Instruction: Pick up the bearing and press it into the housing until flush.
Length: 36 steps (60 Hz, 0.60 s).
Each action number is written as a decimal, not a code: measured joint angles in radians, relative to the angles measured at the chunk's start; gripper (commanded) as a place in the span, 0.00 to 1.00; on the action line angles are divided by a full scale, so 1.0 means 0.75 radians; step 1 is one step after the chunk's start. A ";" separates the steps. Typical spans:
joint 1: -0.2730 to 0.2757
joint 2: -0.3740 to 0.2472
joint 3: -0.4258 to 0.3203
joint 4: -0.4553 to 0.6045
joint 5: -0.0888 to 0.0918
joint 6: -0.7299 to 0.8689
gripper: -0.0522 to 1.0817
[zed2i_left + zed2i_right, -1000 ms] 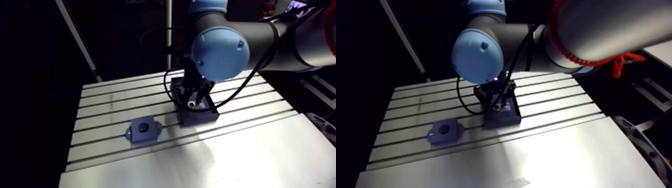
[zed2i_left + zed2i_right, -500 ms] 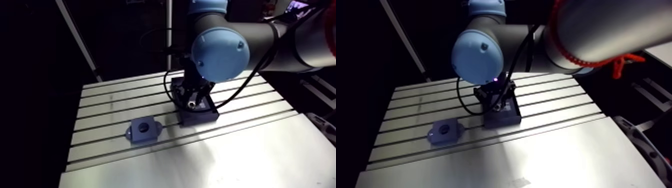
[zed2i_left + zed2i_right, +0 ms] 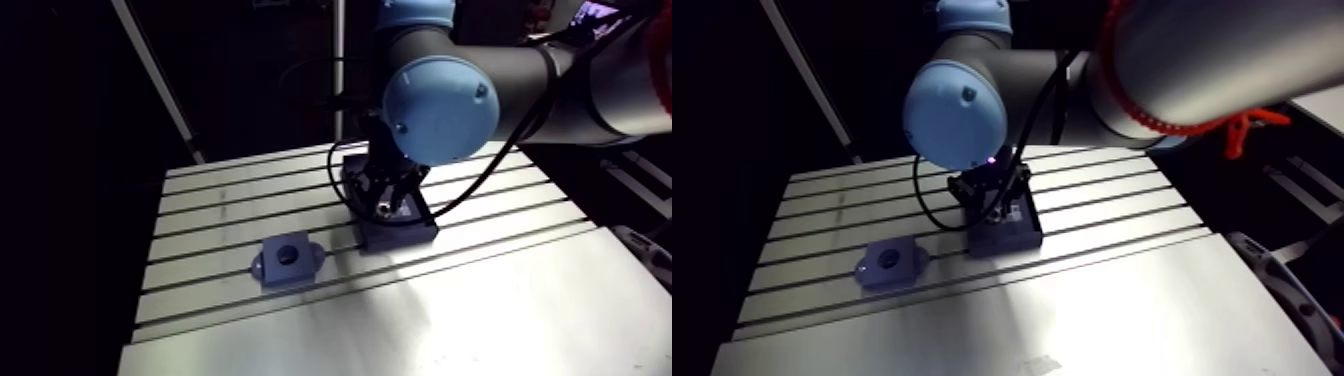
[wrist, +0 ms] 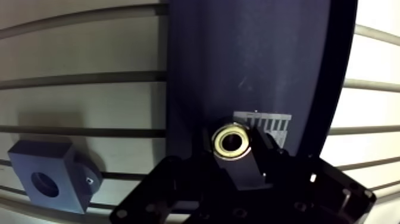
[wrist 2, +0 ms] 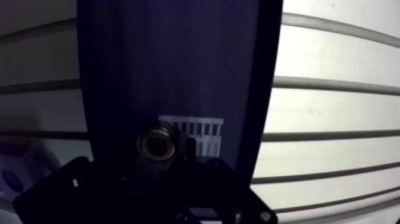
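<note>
The big slotted table [image 3: 480,300] has a dark tray [image 4: 256,59] on it, and well apart from the tray sits the housing [image 3: 288,260], a little block with an empty round hole, so the pushing-in part is not done. The gripper [image 3: 388,205] is down over the tray, and its two fingers look squeezed onto the sides of the bearing [image 4: 231,143], a small shiny ring, so I think the grabbing is about done. What is left is to lift the ring, carry it to the housing and push it in until it is level.
</note>
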 measured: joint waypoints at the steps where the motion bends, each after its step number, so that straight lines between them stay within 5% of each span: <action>1: 0.000 0.000 0.000 0.000 0.000 0.000 0.54; 36: -0.001 -0.008 -0.002 0.001 0.004 0.000 0.57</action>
